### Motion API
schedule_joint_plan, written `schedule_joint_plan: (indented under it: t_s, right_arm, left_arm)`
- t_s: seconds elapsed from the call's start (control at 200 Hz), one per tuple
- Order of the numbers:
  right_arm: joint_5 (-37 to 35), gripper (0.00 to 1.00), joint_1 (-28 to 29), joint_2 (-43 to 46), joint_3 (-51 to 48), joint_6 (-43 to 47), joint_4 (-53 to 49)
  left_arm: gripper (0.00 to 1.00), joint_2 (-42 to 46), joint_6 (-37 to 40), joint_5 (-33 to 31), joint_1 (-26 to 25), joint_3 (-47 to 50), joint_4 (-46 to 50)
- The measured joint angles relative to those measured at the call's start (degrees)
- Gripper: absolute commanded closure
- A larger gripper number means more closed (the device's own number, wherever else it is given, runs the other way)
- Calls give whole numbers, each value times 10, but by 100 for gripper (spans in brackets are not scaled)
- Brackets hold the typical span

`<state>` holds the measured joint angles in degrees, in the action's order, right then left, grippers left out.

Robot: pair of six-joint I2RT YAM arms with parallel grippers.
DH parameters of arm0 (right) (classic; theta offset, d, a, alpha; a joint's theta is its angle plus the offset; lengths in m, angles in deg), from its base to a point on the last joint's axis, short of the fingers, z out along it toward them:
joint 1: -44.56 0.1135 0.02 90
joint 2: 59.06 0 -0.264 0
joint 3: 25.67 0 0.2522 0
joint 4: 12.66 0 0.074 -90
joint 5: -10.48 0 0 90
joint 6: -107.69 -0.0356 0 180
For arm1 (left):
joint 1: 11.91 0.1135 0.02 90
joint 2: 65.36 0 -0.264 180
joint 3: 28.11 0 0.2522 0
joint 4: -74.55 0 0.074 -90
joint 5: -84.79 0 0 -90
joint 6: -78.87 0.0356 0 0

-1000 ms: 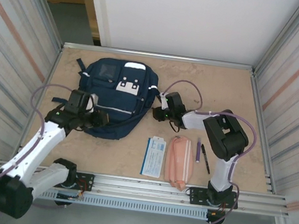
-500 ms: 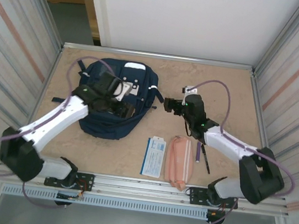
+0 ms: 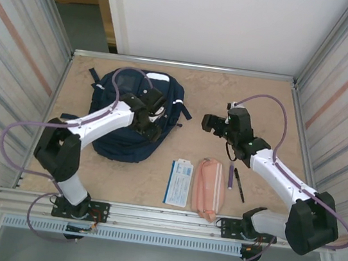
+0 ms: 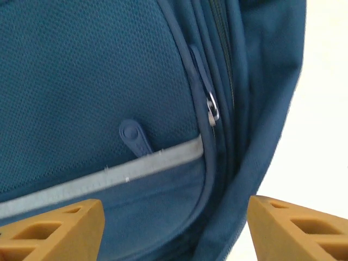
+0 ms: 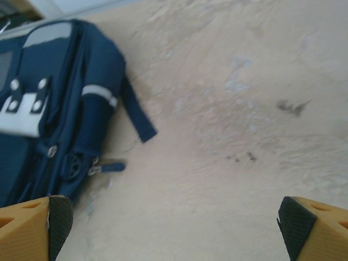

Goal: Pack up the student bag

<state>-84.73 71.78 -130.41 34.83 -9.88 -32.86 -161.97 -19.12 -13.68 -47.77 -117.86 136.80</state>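
The student bag (image 3: pixel 120 145) is lying flat on the left half of the table (image 3: pixel 268 105), front panel facing up, top end pointing at the far wall. Are you noting the same? (A)

Noting the same. The left gripper (image 3: pixel 153 128) is hanging over the bag's right side, about midway along it. How are its fingers standing? (B)

Standing well apart, clamping nothing. In the left wrist view the left gripper (image 4: pixel 174 231) is looking straight down at the bag (image 4: pixel 98 81): a grey reflective stripe (image 4: pixel 109 176) is running across the fabric and a metal zipper pull (image 4: pixel 211 109) is sitting on the seam, ahead of the gap between the orange fingers (image 4: pixel 54 228) (A)

Are the tips touching the cloth? (B)

Cannot tell from where I am standing (A)

And the right gripper (image 3: pixel 209 122)? (B)

Hovering just right of the bag, apart from it, jaws standing wide with nothing between them. In its wrist view the right gripper (image 5: pixel 174 228) is facing bare table, while the bag (image 5: pixel 54 109) is showing at the left with a dark strap (image 5: pixel 136 117) trailing onto the tabletop and a second zipper pull (image 5: pixel 106 167) lying beside it (A)

Anything else lying about? (B)

A pink pouch (image 3: pixel 207 188) is lying near the front edge, a blue-and-white booklet (image 3: pixel 180 182) just left of it, two pens (image 3: pixel 238 183) just right of it (A)
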Motion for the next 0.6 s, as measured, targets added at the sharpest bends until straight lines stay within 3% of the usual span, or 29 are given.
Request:
schedule_joint_plan:
  t_s: [0.125, 0.376, 0.491, 0.596]
  right_arm:
    - [23, 8, 13, -13, 11, 8, -9]
    - [61, 9, 19, -37, 22, 26, -33]
    - [71, 10, 19, -43, 25, 27, -37]
    - [78, 10, 19, -46, 26, 27, -42]
  left_arm:
    - [30, -28, -30, 3, 2, -32, -7]
    - [35, -89, -126, -6, 11, -63, -22]
    - [46, -112, -170, -6, 20, -49, -43]
    - [75, -120, -195, 5, 26, -38, -66]
